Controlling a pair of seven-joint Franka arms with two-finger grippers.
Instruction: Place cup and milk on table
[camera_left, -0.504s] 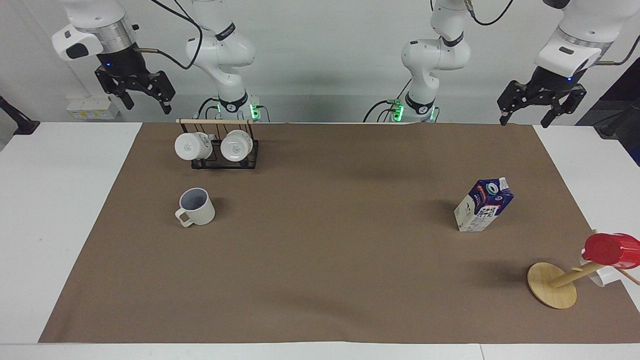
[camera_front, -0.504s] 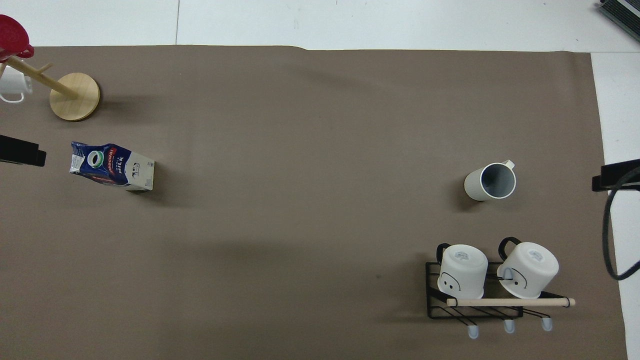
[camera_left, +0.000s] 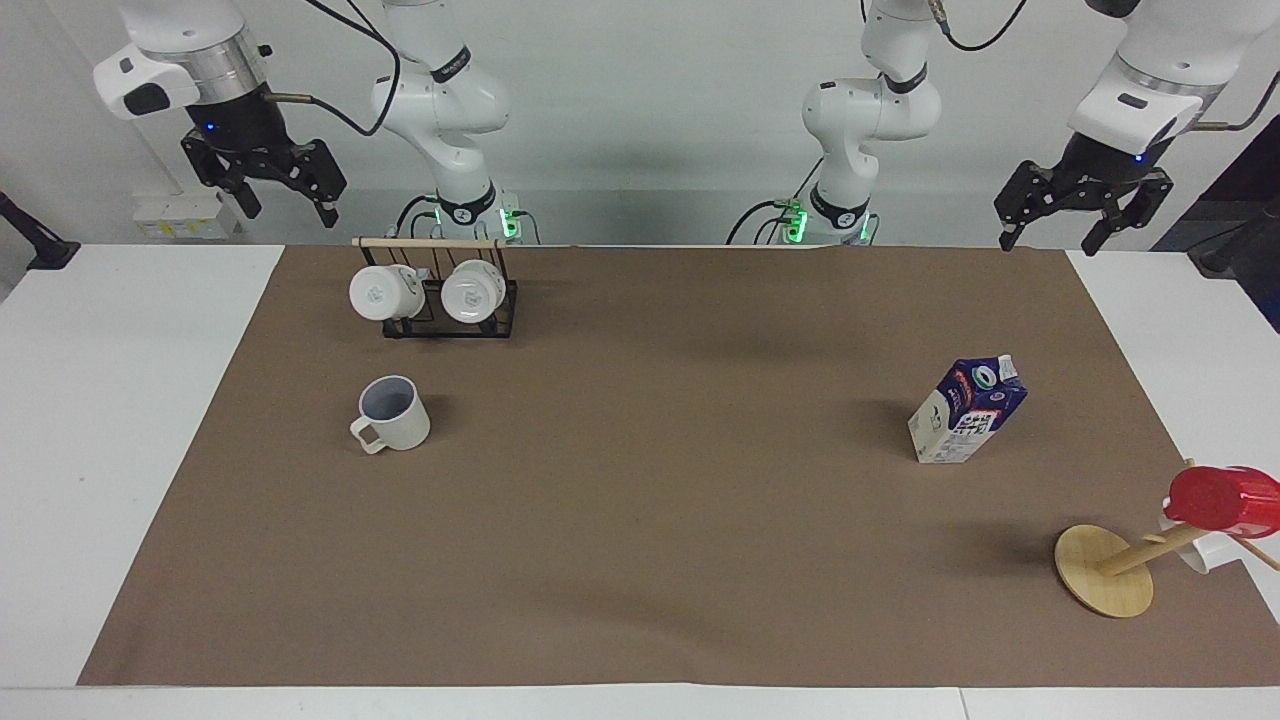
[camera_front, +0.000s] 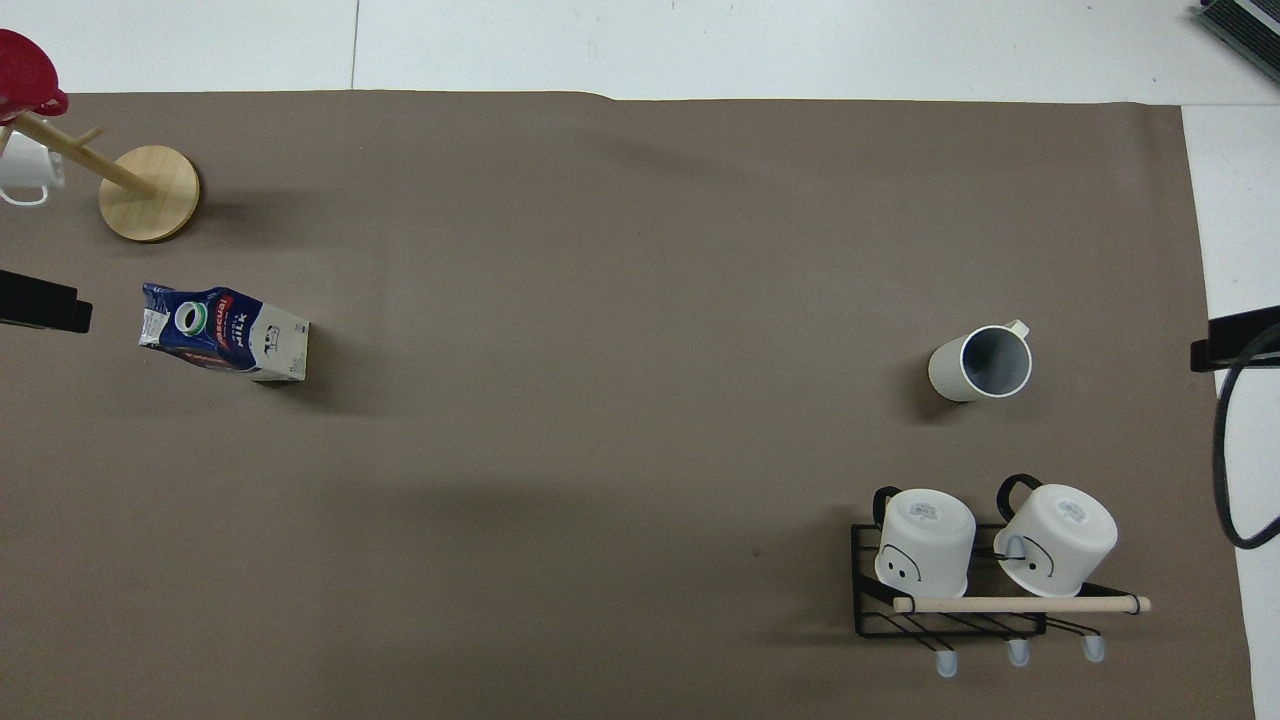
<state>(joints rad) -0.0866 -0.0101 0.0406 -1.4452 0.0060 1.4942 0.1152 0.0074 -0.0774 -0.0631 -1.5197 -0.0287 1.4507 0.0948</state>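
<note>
Cup (camera_left: 395, 412) is standing upright at middle left of the facing frame, below the spread right gripper (camera_left: 283, 187), while milk (camera_left: 967, 410) is standing at middle right, below the spread left gripper (camera_left: 1068, 212).

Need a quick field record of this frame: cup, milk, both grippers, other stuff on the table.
cup: upright on the brown mat, near the right arm's end, farther from the robots than the mug rack
milk: upright on the mat, toward the left arm's end
left gripper: open, empty, raised over the table edge
right gripper: open, empty, raised near the rack
other: wooden cup tree with a red cup
</note>
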